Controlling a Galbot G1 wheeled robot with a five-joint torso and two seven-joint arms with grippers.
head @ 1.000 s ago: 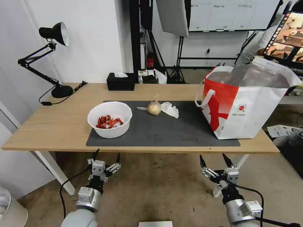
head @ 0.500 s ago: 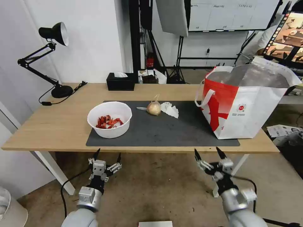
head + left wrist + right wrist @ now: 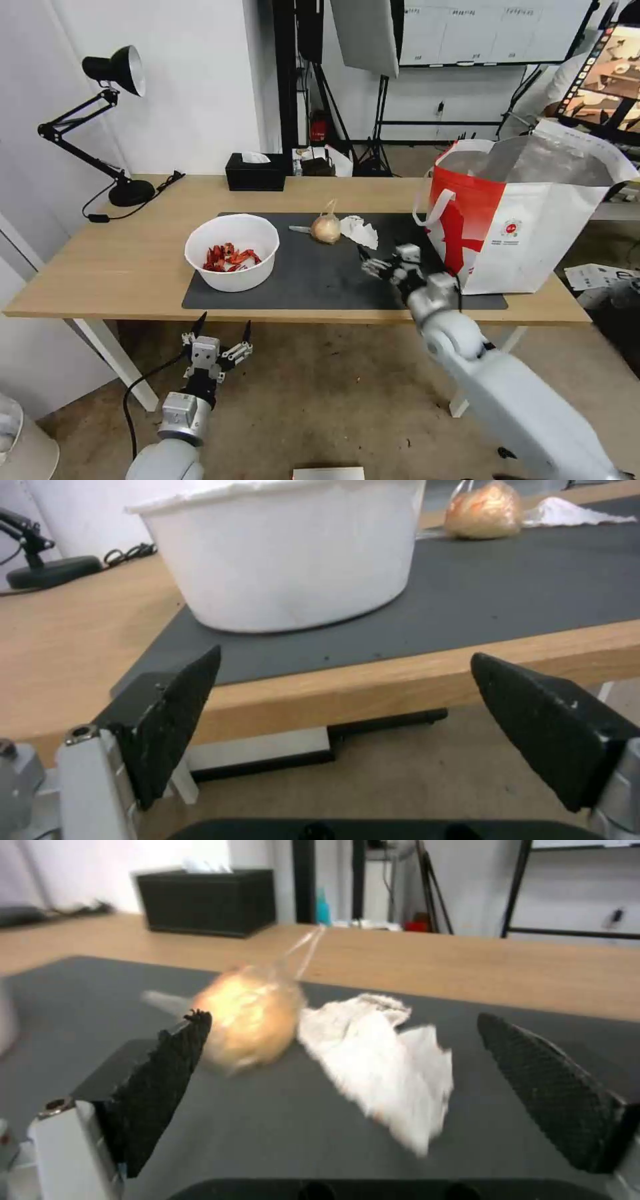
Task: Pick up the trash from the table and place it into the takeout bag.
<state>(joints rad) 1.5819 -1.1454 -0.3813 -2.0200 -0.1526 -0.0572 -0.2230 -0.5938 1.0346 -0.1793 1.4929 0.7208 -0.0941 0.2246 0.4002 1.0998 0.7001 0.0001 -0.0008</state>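
On the table [image 3: 127,267], a dark mat [image 3: 333,280] carries the trash: a white bowl [image 3: 231,252] of red shell scraps, a knotted clear bag [image 3: 326,228] with tan contents and a crumpled napkin [image 3: 360,232]. The takeout bag [image 3: 527,220] stands open at the mat's right end. My right gripper [image 3: 381,261] hovers open over the mat, just in front of the napkin [image 3: 383,1070] and the knotted bag [image 3: 247,1020]. My left gripper [image 3: 225,323] is held open in front of the table's front edge, facing the bowl [image 3: 280,555].
A black tissue box [image 3: 255,173] sits at the table's back edge. A black desk lamp [image 3: 113,73] stands at the back left corner with its cord trailing. The takeout bag's loop handle [image 3: 427,200] hangs close to my right arm.
My right arm has moved forward from in front of the table's front edge and reached over the mat toward the napkin and knotted bag. The left arm has stayed put.
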